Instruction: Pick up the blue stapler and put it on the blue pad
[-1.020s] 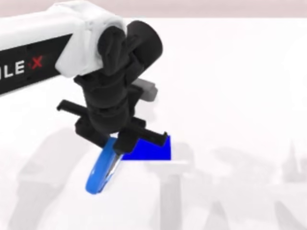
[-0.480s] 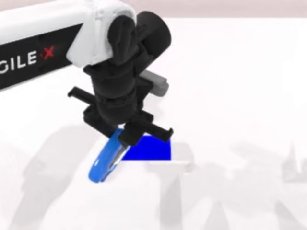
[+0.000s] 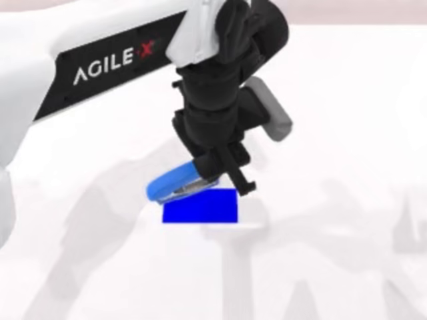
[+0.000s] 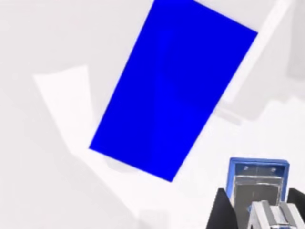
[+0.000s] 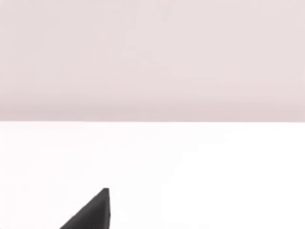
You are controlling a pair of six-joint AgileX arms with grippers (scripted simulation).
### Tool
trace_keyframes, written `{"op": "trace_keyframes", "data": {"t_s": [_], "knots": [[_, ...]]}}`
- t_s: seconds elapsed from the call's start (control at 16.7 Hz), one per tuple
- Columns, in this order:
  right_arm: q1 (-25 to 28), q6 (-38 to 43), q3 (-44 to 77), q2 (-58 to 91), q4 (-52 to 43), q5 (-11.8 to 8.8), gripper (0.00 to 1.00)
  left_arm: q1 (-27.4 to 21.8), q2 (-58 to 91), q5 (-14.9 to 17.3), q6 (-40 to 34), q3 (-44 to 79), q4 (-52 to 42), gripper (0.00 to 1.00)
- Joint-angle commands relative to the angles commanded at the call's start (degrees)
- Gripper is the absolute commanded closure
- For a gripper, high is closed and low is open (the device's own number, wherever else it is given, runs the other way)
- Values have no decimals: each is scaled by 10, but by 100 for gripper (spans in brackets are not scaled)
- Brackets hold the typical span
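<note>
The blue stapler hangs in the air, gripped at one end by my left gripper, which is shut on it. It slants over the far-left edge of the blue pad, a flat deep-blue rectangle on the white table. In the left wrist view the stapler's end sits between the two black fingers, and the pad lies ahead and off to one side. My right gripper is parked outside the top view.
The white table spreads all around the pad, crossed by faint grey shadows. The pale wall rises beyond the table's far edge. My left arm reaches in from the upper left.
My left arm has swung right and turned at the wrist. The stapler went from pointing toward the near left to lying nearly crosswise over the pad's far-left edge.
</note>
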Motion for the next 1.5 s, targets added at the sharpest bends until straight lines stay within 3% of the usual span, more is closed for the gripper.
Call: {"op": "trace_keyframes", "data": {"t_s": [0.24,0.42,0.84,1.26,1.5], "knots": [[0,0,0,0,0,0,0,-12,57,-5,153,84,-16,100],[0,0,0,0,0,0,0,-16,75,-7,207,119,-18,100],[0,0,0,0,0,0,0,-11,74,-8,214,113,-8,100],[0,0,0,0,0,0,0,8,83,-6,232,-47,162,100],[0,0,0,0,0,0,0,11,87,-6,240,-84,201,100]]}}
